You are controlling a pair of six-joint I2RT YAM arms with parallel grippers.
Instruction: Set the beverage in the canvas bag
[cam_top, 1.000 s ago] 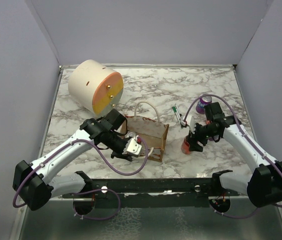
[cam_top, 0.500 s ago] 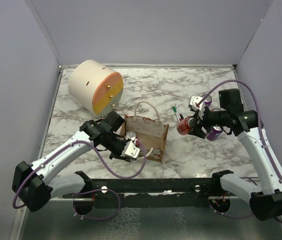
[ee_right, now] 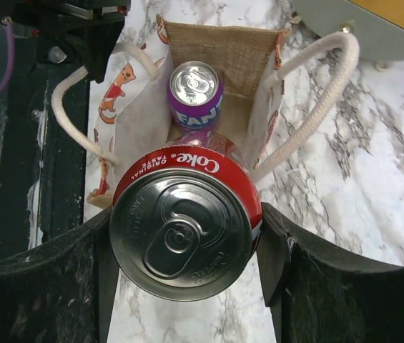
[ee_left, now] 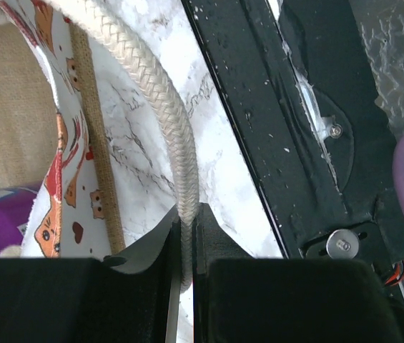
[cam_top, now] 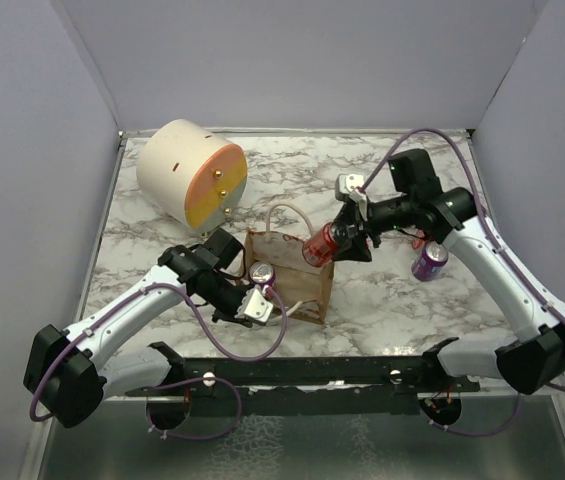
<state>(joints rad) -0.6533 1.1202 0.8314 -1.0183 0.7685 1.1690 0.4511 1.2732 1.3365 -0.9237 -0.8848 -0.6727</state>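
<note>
The beverage is a red Coke can (cam_top: 322,244), tilted in the air over the right rim of the canvas bag (cam_top: 302,285). My right gripper (cam_top: 338,240) is shut on the can's sides. In the right wrist view the can's (ee_right: 184,230) silver top faces the camera, and the open bag (ee_right: 241,50) lies beyond it with a purple can (ee_right: 195,88) standing inside. My left gripper (cam_top: 262,303) sits at the bag's near left side. In the left wrist view it (ee_left: 186,223) is shut on a cream rope handle (ee_left: 162,121).
A large cream-and-orange cylinder (cam_top: 192,172) lies at the back left. A second purple can (cam_top: 429,260) stands on the marble right of the bag, under the right arm. A black rail (cam_top: 312,375) runs along the table's near edge.
The right arm lifted the red can off the table and carried it left and up to the bag's right rim. The left gripper kept its hold on the handle, shifting slightly.
</note>
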